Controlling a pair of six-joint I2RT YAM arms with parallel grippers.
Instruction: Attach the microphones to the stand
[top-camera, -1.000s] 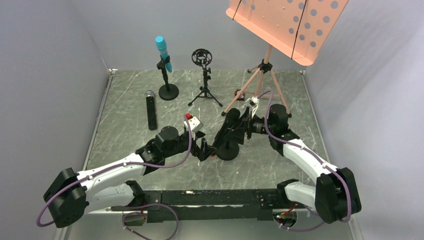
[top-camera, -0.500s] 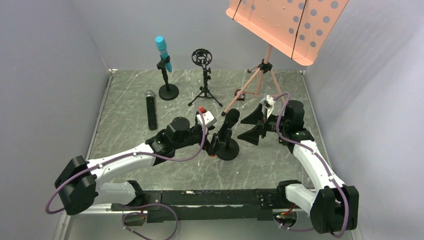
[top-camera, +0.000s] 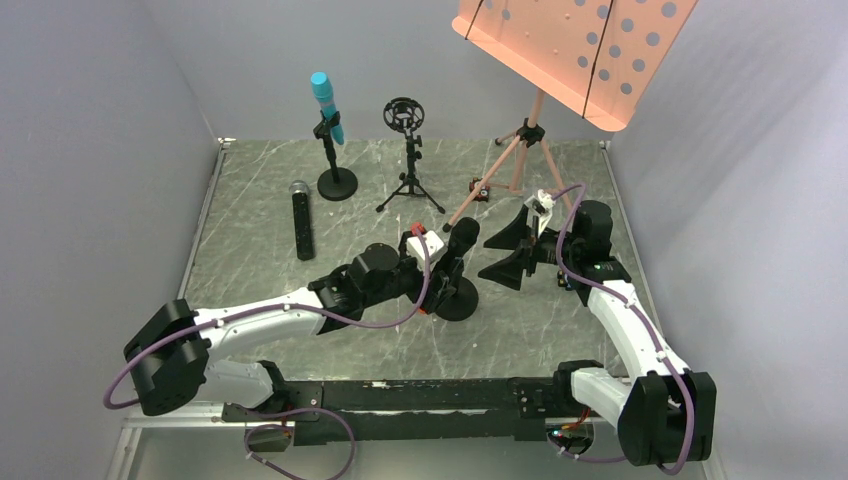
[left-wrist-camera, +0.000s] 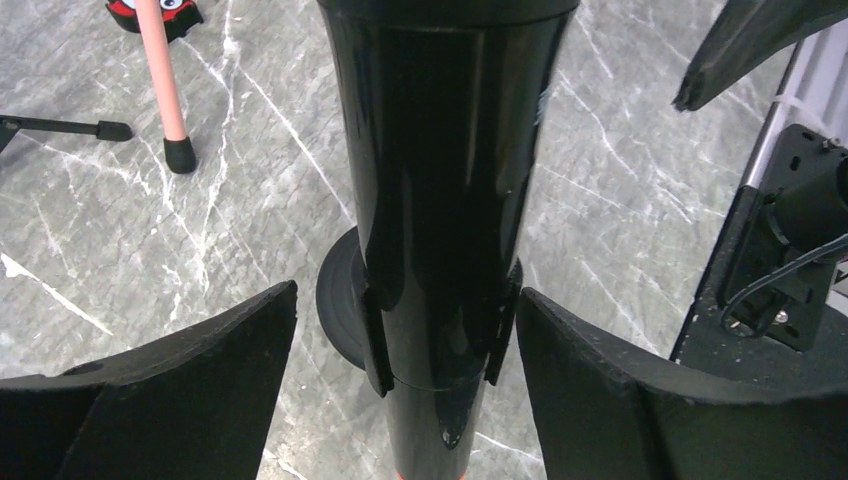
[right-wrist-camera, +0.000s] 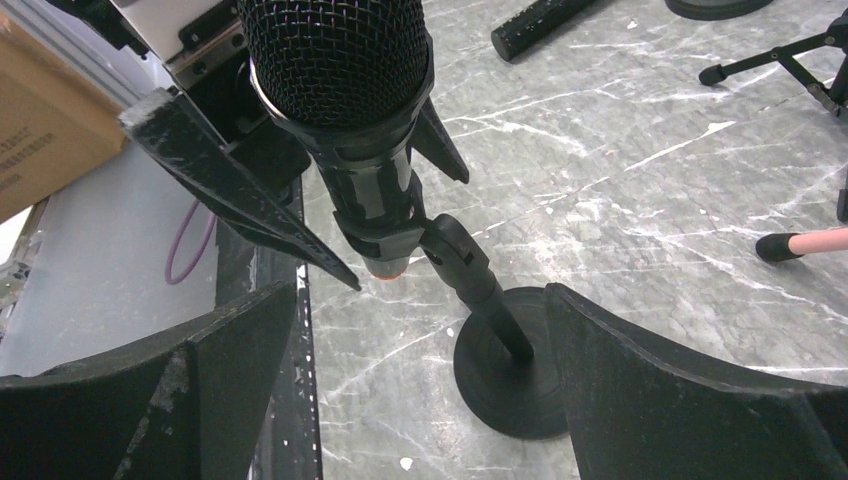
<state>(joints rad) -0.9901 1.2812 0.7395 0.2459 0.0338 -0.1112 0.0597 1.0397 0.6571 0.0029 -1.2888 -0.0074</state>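
Observation:
A long black microphone with a mesh head and an orange end sits tilted in the clip of a round-based stand. My left gripper straddles its body. It is open, with a gap on each side between its fingers and the body. My right gripper hangs open just right of this mic and touches nothing. A cyan microphone stands clipped in the far left stand. A black microphone with a silver head lies flat on the table.
An empty shock-mount tripod stand stands at the back centre. A salmon music stand on a pink tripod rises at the back right, one foot near the right gripper. Grey walls enclose the marbled table.
The right gripper has pulled back from the black mic to the right. The left arm has reached forward, bringing its jaws around the mic's body.

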